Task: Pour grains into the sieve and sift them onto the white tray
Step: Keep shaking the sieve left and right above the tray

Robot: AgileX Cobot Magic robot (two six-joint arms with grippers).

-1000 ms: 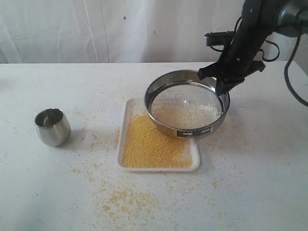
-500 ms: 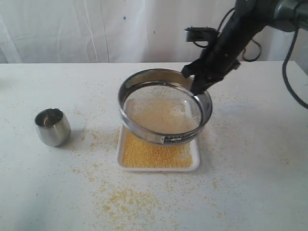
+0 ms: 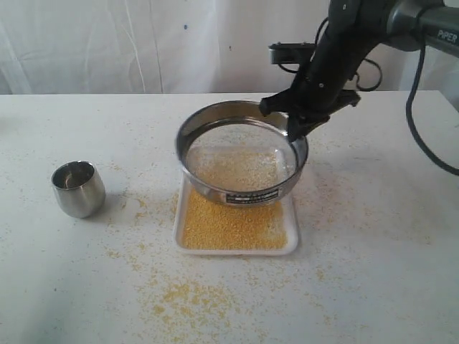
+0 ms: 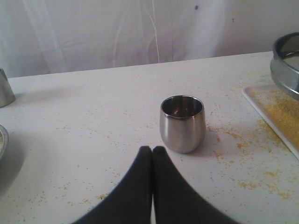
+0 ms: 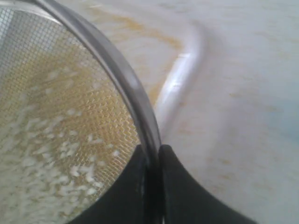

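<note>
The round steel sieve (image 3: 240, 192) hangs above the white tray (image 3: 182, 188), held by its far right rim in my right gripper (image 3: 294, 125), which is shut on the wall. In the right wrist view the rim (image 5: 122, 74) runs between the black fingers (image 5: 180, 186), with whitish grains (image 5: 56, 154) on the mesh. Fine yellow grains (image 3: 233, 228) cover the tray below. My left gripper (image 4: 152, 150) is shut and empty, well above the table and well back from the small steel cup (image 4: 182, 123).
The steel cup (image 3: 77, 188) stands on the table at the left. Yellow grains (image 3: 186, 297) are scattered on the white table in front of the tray and around the cup. A white curtain hangs behind the table.
My right gripper has swung the sieve to the left over the tray, from the tray's right far corner to above its far half. The left gripper and cup stay put.
</note>
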